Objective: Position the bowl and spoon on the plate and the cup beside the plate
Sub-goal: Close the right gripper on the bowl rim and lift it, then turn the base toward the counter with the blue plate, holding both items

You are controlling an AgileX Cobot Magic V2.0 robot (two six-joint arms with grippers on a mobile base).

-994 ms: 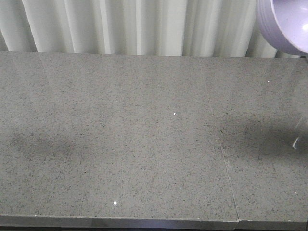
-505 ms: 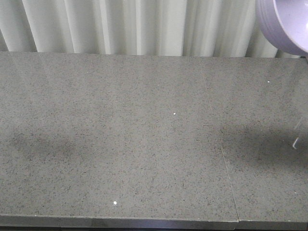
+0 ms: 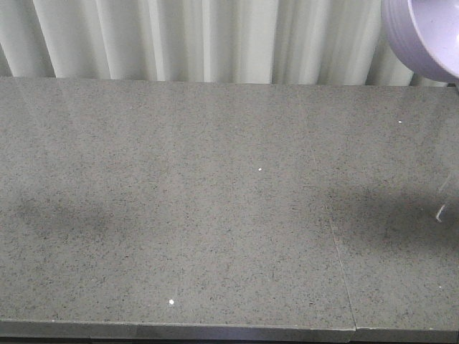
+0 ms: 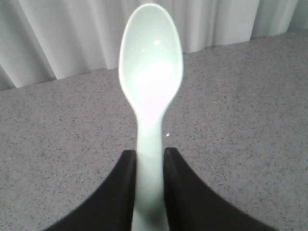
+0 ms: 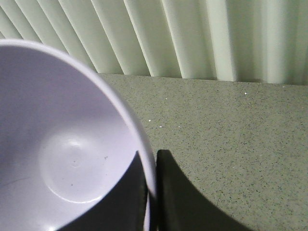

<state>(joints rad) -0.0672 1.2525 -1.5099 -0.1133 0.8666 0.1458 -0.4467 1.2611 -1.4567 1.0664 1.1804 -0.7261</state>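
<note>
In the left wrist view the pale mint spoon (image 4: 150, 82) points away from me, scoop up, over the grey table. My left gripper (image 4: 149, 156) is shut on its handle. In the right wrist view the lavender bowl (image 5: 62, 154) fills the left side, and my right gripper (image 5: 151, 163) is shut on its rim, one finger inside and one outside. From the front, the bowl (image 3: 423, 36) hangs tilted in the air at the top right corner, above the table. The plate and the cup are out of view.
The speckled grey stone table (image 3: 215, 201) spans the front view, with a seam (image 3: 337, 244) running toward its front edge on the right. A pleated white curtain (image 3: 201, 36) hangs behind the table's far edge. Soft shadows lie at the left and right.
</note>
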